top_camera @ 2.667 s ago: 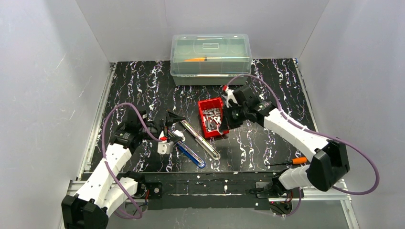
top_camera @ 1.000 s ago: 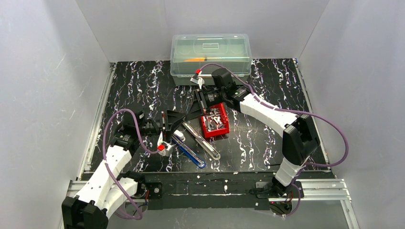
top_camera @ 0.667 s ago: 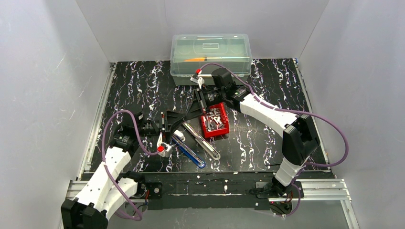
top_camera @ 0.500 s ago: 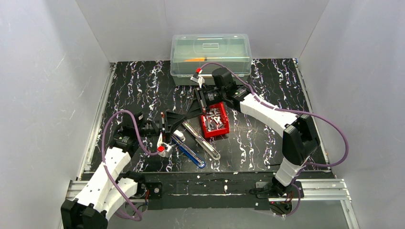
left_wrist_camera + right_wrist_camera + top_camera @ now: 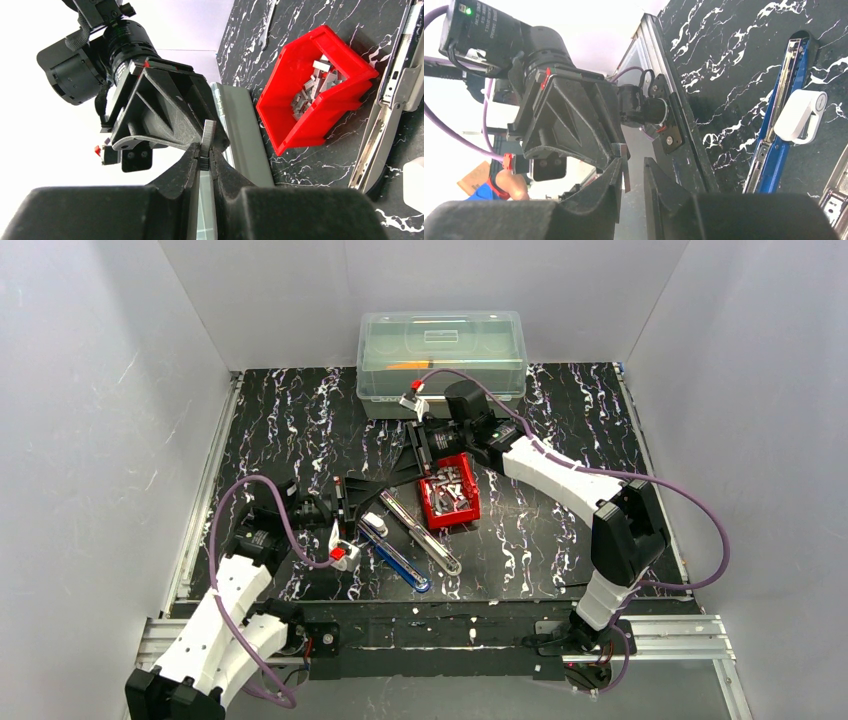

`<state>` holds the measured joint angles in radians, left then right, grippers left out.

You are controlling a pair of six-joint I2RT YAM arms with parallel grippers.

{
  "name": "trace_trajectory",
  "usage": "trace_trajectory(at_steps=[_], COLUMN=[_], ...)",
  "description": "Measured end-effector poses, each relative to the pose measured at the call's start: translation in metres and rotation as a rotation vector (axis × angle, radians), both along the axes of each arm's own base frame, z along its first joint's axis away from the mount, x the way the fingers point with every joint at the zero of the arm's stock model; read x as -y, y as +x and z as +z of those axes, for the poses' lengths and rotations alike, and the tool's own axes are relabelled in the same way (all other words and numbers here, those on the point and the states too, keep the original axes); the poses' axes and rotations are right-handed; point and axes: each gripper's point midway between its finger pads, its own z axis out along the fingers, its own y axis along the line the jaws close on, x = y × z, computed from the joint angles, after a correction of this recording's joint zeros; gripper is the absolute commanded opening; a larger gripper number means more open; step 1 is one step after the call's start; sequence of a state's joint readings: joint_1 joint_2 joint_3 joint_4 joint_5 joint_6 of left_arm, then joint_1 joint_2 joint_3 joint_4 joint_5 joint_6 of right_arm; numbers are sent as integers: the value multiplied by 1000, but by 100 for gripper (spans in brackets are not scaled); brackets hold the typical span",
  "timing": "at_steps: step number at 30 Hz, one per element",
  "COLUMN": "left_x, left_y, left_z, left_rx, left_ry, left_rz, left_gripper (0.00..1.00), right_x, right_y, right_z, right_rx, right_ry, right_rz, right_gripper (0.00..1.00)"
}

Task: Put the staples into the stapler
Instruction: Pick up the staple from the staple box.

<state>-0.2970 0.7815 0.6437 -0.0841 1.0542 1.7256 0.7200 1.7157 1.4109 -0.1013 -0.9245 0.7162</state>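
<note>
Left wrist view shows the left gripper (image 5: 205, 152) pinching a small silvery-grey metal strip of staples (image 5: 208, 132) up in the air, above the table. The right gripper (image 5: 632, 168) sits nose to nose with it, its fingers a little apart around the same strip, so this looks like a hand-over. The open blue metal stapler (image 5: 405, 565) lies close to the left arm, which is likely why that side takes the strip. More loose staples (image 5: 315, 85) wait in the red plastic bin (image 5: 474, 495).

No wording can be read anywhere. Fine white print marks the black motor housing (image 5: 476, 22) up and left of the right gripper (image 5: 630, 175) (too small to make out).
</note>
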Motion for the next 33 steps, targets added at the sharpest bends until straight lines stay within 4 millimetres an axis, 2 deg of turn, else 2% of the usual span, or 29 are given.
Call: trace_trajectory(at_steps=[11, 17, 22, 26, 30, 33], left_x=[0, 1, 1, 1, 2, 2], left_y=[0, -3, -1, 6, 20, 26], left_z=[6, 1, -4, -7, -14, -5], left_rx=[41, 45, 97, 203, 280, 350], left_ry=[-8, 0, 20, 52, 86, 86], left_rz=[0, -10, -17, -16, -5, 7], left_gripper=[4, 4, 2, 0, 0, 0], right_x=[7, 17, 22, 30, 36, 37], right_y=[9, 32, 29, 22, 20, 22], right_z=[3, 31, 47, 42, 26, 23], right_rx=[-64, -66, -54, -73, -165, -222], right_ry=[47, 130, 158, 154, 151, 178], right_rz=[-54, -121, -127, -134, -145, -146], right_gripper=[55, 58, 62, 63, 64, 64])
